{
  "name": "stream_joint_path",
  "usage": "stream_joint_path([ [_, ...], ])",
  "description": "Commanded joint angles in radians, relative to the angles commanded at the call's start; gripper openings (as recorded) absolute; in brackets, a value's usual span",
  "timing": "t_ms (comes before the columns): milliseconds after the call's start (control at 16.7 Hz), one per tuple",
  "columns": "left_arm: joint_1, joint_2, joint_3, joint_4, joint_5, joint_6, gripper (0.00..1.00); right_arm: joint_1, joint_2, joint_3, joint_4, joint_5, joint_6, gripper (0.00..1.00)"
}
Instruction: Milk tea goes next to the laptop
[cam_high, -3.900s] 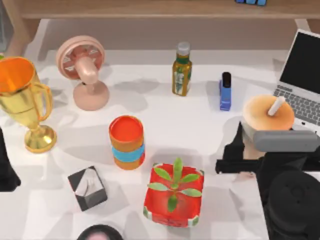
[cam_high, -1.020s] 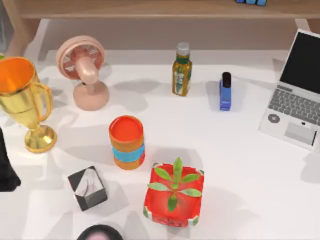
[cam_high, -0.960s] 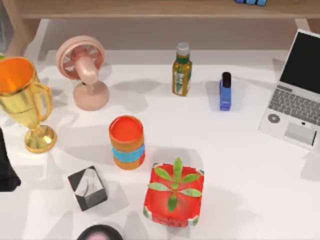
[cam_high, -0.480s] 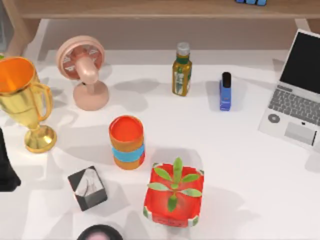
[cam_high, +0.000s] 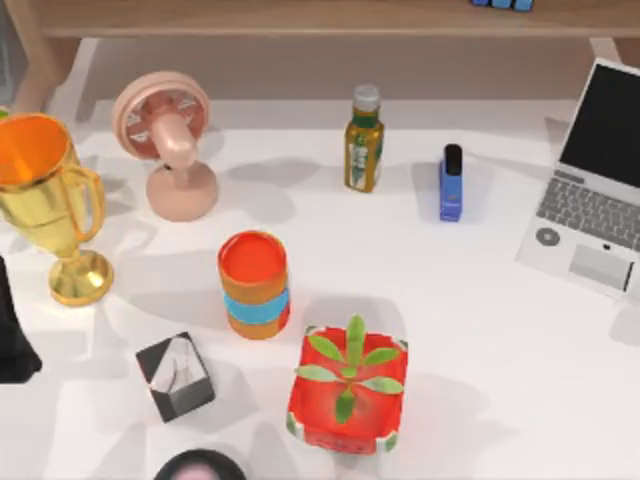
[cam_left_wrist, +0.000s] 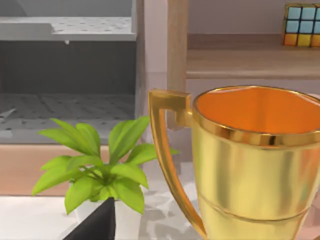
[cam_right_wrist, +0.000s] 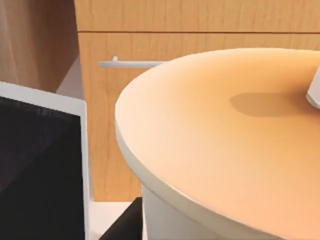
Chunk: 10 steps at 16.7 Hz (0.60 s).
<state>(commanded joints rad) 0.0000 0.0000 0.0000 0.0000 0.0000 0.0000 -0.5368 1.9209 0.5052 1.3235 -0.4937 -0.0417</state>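
- Your right wrist camera sits tight against the milk tea (cam_right_wrist: 225, 145) lid — the laptop (cam_high: 597, 195) screen just beside it.
- Your right gripper grips the milk tea; the left seems to grip nothing.

On the table (cam_high: 480, 300) the top view counts one laptop (cam_high: 592, 190), one gold trophy (cam_high: 45, 205), one pink desk fan (cam_high: 170, 140), one green-labelled bottle (cam_high: 364, 140), one blue stapler (cam_high: 452, 184), one orange can with a blue band (cam_high: 254, 285), one red planter with a green plant (cam_high: 346, 390), one small black-and-white box (cam_high: 176, 375) and one dark round thing (cam_high: 200, 466) cut off at the near edge, perhaps a headset or bowl. The left wrist view adds one leafy potted plant (cam_left_wrist: 97, 167) and one puzzle cube (cam_left_wrist: 303, 18). Close before the right wrist camera sits one milk tea (cam_right_wrist: 235, 145), with one white straw (cam_right_wrist: 315, 90).
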Motion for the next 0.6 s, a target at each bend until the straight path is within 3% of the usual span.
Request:
stream_joint_path([
  [360, 0.000, 0.000, 0.000, 0.000, 0.000, 0.000, 1.00, 0.000, 0.000, 0.000, 0.000, 0.000, 0.000, 0.98],
  [600, 0.000, 0.000, 0.000, 0.000, 0.000, 0.000, 1.00, 0.000, 0.000, 0.000, 0.000, 0.000, 0.000, 1.00],
])
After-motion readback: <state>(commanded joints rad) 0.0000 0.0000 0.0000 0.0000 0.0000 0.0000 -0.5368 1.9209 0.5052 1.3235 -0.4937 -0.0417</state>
